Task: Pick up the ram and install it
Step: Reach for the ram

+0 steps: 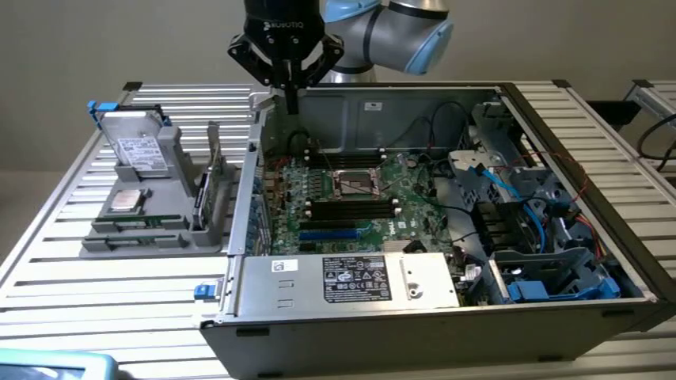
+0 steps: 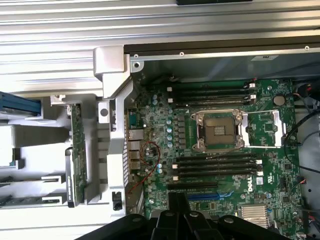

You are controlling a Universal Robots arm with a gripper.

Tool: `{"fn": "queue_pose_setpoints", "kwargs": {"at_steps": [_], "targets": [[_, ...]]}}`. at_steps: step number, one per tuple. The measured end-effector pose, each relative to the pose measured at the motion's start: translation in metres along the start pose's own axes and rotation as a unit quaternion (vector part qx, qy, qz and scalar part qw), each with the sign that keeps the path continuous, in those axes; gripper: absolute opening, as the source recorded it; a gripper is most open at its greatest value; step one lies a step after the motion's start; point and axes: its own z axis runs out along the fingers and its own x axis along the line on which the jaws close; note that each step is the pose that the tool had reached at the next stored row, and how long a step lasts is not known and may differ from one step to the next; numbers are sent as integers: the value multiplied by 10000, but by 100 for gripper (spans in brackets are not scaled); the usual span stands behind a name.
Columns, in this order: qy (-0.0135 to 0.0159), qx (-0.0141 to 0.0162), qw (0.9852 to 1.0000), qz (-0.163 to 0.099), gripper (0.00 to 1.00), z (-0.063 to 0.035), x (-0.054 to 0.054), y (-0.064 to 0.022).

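By my reading the task had hardly begun. The ram (image 1: 139,224) appeared to stand on its long edge in the front groove of the grey holder (image 1: 106,241). The holder sat on the table (image 1: 63,317) outside the case (image 1: 423,317), just beside the case's wall on the exterior view's left. The ram showed there as a thin dark-green strip, too small to be sure of, and nothing touched it. The holder also carried the drive (image 1: 138,146) and the card (image 1: 215,186). The card stood on edge, closest to the case wall.

Inside the case, both banks of slots (image 2: 215,165) on the board (image 2: 270,130) looked dark and bare, with no labelled stick standing in them. I judged that both the pick-up and the seating were left to do.

The arm (image 1: 407,28) reached in from behind the case with its wrist turned so the gripper (image 1: 290,99) pointed straight down. The gripper hung over the case's far corner on the exterior view's left, near the rim of the far wall. It was well apart from the holder and the ram. Its fingers were pressed together into a single narrow tip, and I could see nothing pinched between them. The wrist view showed the gripper (image 2: 177,202) the same way, closed and empty, looking down into the case from well above the board.
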Motion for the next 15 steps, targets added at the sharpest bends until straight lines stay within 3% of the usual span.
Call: {"fn": "queue_pose_setpoints", "kwargs": {"at_steps": [3,15], "targets": [[-4,-1,10000,0,11,-1,82,-6],[-4,0,10000,-1,11,-19,621,-86]]}}
